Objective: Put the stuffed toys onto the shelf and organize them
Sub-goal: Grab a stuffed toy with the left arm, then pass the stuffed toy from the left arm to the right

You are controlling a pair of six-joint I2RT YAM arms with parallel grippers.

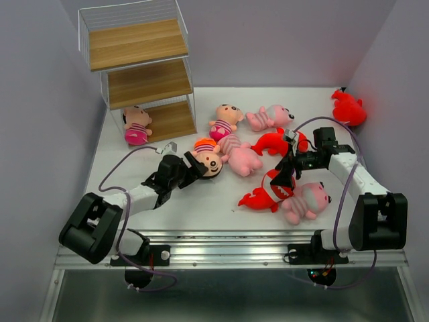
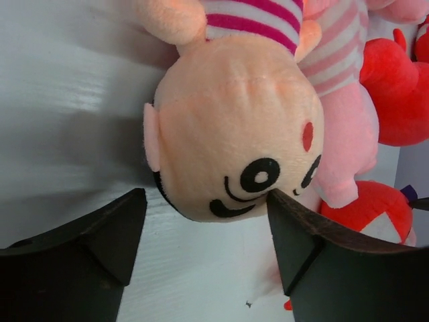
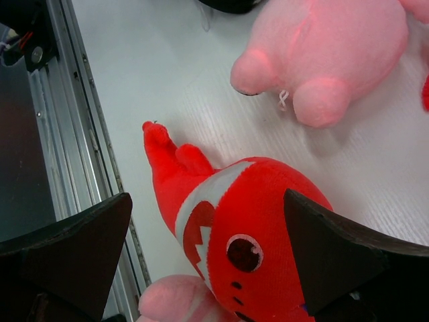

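The left tool (image 2: 204, 201) stands open, one jaw on either side of the head of a doll (image 2: 234, 127) lying face-up mid-worktop (image 1: 221, 201), with nothing gripped yet. I judge it should settle lower and close across the cheeks, not the soft ear, so the plush does not slip out on the lift to the shelf (image 1: 141, 43) in the far left corner. The doll has a peach face, black hair, a red cheek spot and a pink-striped top. The right tool (image 3: 208, 201) gapes wide over a red shark (image 3: 261, 215), holding nothing.
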